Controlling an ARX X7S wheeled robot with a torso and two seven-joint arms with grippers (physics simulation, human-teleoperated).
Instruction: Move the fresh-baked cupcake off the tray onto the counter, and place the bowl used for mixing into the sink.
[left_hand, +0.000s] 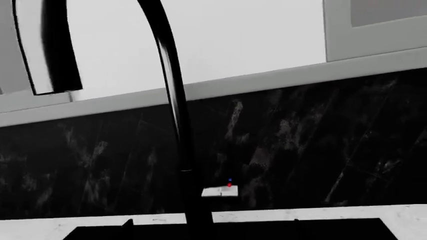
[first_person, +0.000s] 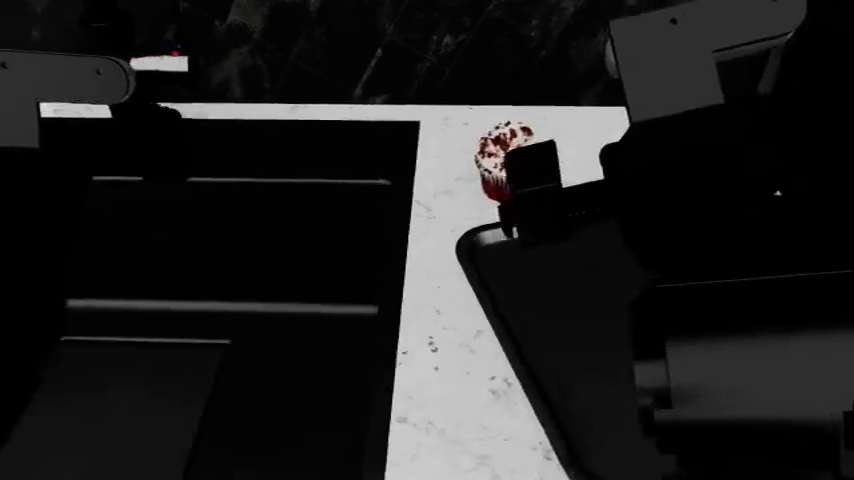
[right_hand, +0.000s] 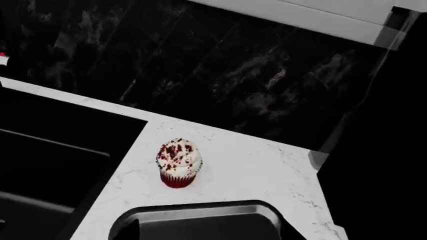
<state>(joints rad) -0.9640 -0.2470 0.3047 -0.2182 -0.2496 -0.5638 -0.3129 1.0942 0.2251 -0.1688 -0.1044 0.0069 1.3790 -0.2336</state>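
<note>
Right end effector (first_person: 534, 172) shows in my head view only as a dark block on the far end of the right arm, just beside the cupcake (first_person: 497, 148) and hiding part of it. I cannot tell how wide its jaws are. It has no hold of the cupcake, because in my right wrist view the little cake stands alone with nothing touching it. Left end effector (first_person: 144, 135) is a dark shape over the far edge of the sink (first_person: 240, 250), and it is too dark there for me to tell if it is open or closed, or if it has hold of anything. Biggest of all is the sink, a black box-shaped hole that fills the left side of my head view. Next to it runs the bench (first_person: 447, 330), white stone with thin grey lines. On the bench, to the right of the sink, lies the flat black tray (first_person: 561, 330) with its low rim. At the back of the sink stands the tall black faucet (left_hand: 175, 105), in front of a dark wall. Smallest is the cupcake, red wrapper and white top with dark red crumbs. It stands upright on the white bench, off the tray, just past the tray's far rim and near the dark wall.
</note>
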